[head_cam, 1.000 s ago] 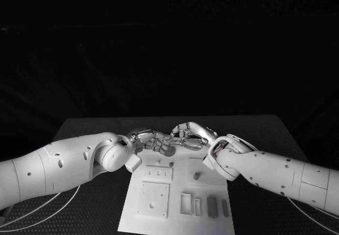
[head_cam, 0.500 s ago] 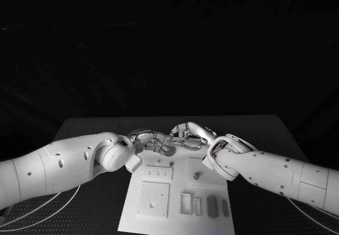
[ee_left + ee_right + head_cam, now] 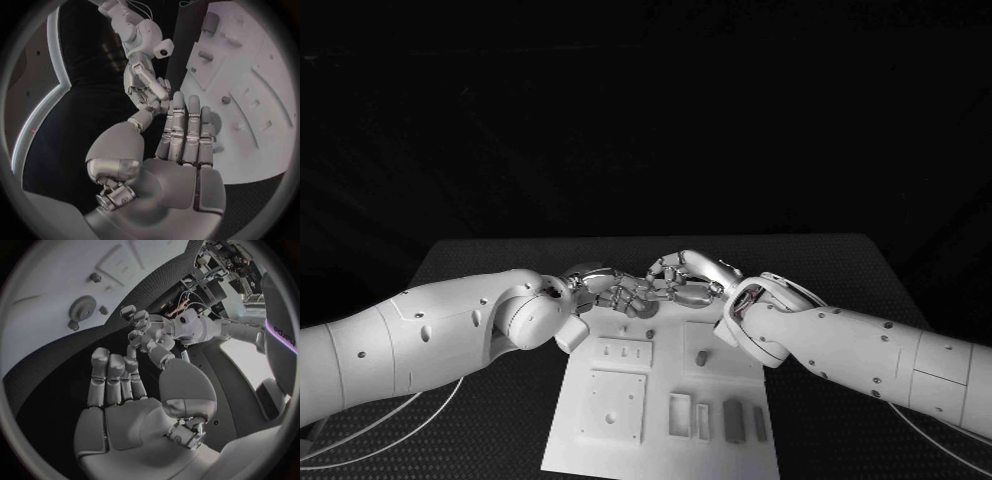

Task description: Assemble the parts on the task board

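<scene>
Lying in the lower middle of the frame, the task board point(image 3: 661, 400) carries small parts point(image 3: 702, 356). Above its far edge the left hand point(image 3: 610, 291) and right hand point(image 3: 687, 279) meet fingertip to fingertip; whether either holds anything, I cannot tell.

White task board point(image 3: 661, 440) lying flat mid-bench, long side running away from the robot; raised square plate point(image 3: 616, 405) with small holes on its near left; row of narrow upright blocks and slots point(image 3: 715, 420) to the near right; small peg point(image 3: 702, 356) standing near the middle; toothed gear point(image 3: 82, 307) lying flat on the board, with small round studs point(image 3: 95, 277) close beside it.
</scene>
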Tool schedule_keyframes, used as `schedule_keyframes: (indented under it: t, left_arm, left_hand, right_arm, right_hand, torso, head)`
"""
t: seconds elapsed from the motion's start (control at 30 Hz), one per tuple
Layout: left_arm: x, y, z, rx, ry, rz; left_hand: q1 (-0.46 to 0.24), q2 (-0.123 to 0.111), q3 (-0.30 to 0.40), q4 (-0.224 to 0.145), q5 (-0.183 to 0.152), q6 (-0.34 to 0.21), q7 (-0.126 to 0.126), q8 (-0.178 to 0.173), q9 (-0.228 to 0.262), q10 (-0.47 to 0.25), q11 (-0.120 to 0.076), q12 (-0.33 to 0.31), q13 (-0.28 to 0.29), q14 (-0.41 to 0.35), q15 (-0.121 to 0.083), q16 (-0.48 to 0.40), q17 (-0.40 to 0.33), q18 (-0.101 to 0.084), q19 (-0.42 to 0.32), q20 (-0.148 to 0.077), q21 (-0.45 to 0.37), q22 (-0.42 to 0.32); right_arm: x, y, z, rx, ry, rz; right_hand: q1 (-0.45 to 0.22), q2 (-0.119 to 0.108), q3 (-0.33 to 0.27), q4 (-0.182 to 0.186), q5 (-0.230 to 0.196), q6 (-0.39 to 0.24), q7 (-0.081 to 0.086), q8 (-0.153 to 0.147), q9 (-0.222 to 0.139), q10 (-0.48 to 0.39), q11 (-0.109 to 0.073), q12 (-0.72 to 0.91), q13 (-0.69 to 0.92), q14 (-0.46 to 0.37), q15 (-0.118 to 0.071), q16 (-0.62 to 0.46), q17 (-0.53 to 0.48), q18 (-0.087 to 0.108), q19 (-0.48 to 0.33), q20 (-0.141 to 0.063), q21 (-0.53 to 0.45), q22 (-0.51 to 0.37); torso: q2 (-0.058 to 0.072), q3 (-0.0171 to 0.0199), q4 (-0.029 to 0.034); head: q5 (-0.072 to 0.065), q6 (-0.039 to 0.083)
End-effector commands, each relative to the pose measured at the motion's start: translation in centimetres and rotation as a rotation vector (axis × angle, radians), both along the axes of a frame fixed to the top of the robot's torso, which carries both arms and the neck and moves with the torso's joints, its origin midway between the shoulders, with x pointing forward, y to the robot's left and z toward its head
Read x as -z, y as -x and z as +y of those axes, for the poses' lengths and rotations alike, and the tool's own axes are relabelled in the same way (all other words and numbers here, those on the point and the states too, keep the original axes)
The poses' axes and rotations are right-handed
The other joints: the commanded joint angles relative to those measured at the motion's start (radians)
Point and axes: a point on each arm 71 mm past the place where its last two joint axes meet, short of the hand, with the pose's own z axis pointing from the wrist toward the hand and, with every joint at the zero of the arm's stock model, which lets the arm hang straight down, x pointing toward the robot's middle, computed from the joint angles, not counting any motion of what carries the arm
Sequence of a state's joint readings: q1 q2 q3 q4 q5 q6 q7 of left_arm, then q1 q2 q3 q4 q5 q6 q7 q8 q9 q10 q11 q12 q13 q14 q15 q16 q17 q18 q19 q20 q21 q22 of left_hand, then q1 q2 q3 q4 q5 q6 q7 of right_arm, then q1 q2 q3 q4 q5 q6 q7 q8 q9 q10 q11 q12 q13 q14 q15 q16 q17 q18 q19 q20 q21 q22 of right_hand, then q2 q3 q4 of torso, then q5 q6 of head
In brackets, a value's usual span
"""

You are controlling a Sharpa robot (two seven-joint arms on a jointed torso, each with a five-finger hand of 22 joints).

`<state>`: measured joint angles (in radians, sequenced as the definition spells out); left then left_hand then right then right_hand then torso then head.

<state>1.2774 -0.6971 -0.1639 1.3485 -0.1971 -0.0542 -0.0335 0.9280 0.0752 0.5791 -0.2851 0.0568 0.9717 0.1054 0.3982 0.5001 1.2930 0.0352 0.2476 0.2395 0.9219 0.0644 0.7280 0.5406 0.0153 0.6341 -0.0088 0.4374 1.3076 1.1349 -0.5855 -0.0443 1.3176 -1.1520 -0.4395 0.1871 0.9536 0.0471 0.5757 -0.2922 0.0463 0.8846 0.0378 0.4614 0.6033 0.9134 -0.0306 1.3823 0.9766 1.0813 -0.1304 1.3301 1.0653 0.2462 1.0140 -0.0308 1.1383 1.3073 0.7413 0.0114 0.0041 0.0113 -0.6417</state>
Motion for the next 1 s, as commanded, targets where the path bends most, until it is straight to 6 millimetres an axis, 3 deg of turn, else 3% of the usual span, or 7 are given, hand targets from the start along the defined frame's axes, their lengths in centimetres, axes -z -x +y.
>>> schedule_keyframes:
  t: [0.03,0.47,0.57,0.77,1.0]
  left_arm:
    - [-0.31,0.20,-0.70,0.050,0.017,-0.012]
    - [-0.22,0.28,-0.70,0.078,-0.005,-0.020]
    - [-0.20,0.31,-0.72,0.082,-0.005,-0.018]
    - [-0.19,0.35,-0.73,0.091,-0.003,-0.015]
    - [-0.19,0.31,-0.65,0.086,-0.003,-0.017]
  left_hand:
    - [0.003,0.022,0.000,-0.003,0.005,0.011,-0.002,0.008,0.006,0.010,0.001,0.007,0.003,0.009,-0.003,0.007,0.001,-0.015,-0.005,0.001,0.005,0.022]
    - [0.000,0.039,-0.007,-0.006,0.024,0.021,-0.007,0.010,0.013,0.020,-0.004,0.013,0.009,0.015,-0.006,0.016,0.004,-0.015,-0.006,0.001,0.008,0.022]
    - [-0.002,0.037,-0.011,-0.007,0.038,0.023,-0.008,0.010,0.016,0.021,-0.005,0.015,0.011,0.015,-0.008,0.019,0.006,-0.015,-0.018,0.006,0.005,0.022]
    - [-0.003,0.037,-0.013,-0.006,0.046,0.024,-0.008,0.009,0.018,0.022,-0.005,0.017,0.013,0.014,-0.008,0.021,0.007,-0.015,-0.027,0.009,0.005,0.023]
    - [-0.006,0.037,-0.015,-0.006,0.047,0.025,-0.008,0.009,0.019,0.024,-0.006,0.018,0.014,0.016,-0.009,0.023,0.008,-0.015,-0.028,0.009,0.007,0.024]
  right_arm:
    - [0.23,0.11,0.10,-0.023,0.019,0.004]
    - [0.24,-0.15,-0.43,-0.001,-0.002,0.011]
    - [0.25,-0.23,-0.54,0.004,-0.004,0.014]
    - [0.31,-0.36,-0.69,0.009,-0.004,0.022]
    - [0.39,-0.47,-0.87,0.013,0.002,0.025]
  right_hand:
    - [0.006,-0.001,0.012,0.004,0.003,0.133,0.033,0.000,0.115,-0.008,-0.001,-0.006,0.000,-0.009,0.002,-0.006,0.000,0.016,-0.008,-0.001,0.001,0.014]
    - [0.009,-0.012,0.024,0.005,0.002,0.112,0.041,-0.022,0.115,-0.020,0.007,-0.028,-0.007,-0.019,0.009,-0.027,-0.005,0.016,-0.019,0.006,-0.010,0.007]
    - [0.024,-0.051,0.072,0.021,0.002,0.081,0.057,-0.052,0.104,-0.041,0.021,-0.052,-0.016,-0.041,0.023,-0.050,-0.010,0.016,-0.037,0.019,-0.033,-0.004]
    - [0.040,-0.113,0.097,0.024,0.002,0.013,0.093,-0.107,0.078,-0.081,0.056,-0.084,-0.029,-0.078,0.055,-0.090,-0.025,0.016,-0.068,0.045,-0.069,-0.019]
    - [0.057,-0.139,0.092,0.016,0.002,-0.003,0.104,-0.122,0.069,-0.093,0.066,-0.089,-0.032,-0.086,0.065,-0.101,-0.031,0.016,-0.074,0.053,-0.077,-0.022]
  torso:
    - [0.000,0.0005,-0.0001]
    - [0.000,0.0001,-0.0007]
    - [0.000,-0.0003,-0.0006]
    - [0.000,-0.0003,0.0000]
    - [0.000,-0.0002,-0.0005]
  head:
    - [0.000,-0.001]
    - [0.000,-0.003]
    - [0.000,-0.001]
    - [-0.001,-0.002]
    - [-0.001,-0.003]
